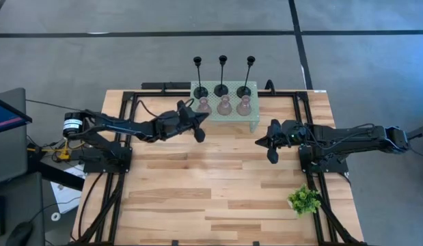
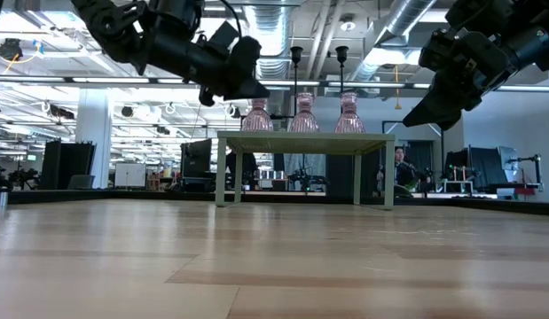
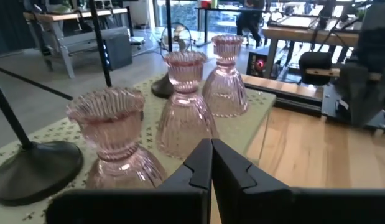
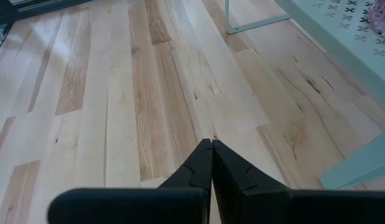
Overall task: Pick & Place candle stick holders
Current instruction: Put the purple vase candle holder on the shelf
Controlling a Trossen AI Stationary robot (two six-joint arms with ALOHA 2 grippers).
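Left fingers point(image 3: 211, 163): clenched, empty; poised just before the shelf's front row, likely lining up a pick
Right fingers point(image 4: 212, 163): clenched, empty; idling over bare bench point(image 1: 218, 184)
Candle stick holders point(image 1: 224, 106): all six on mint shelf point(image 1: 255, 117) at the bench's far edge; pink ones in front

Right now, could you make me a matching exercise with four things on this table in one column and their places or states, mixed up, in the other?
Things:
1. black candle stick holders
2. pink glass candle stick holders
3. green plant
4. left claw

Places or states:
A. shut, beside the mesh shelf's left end
B. back row on the shelf
C. table's near right corner
D. front row on the shelf

Pairs: 1-B, 2-D, 3-C, 4-A
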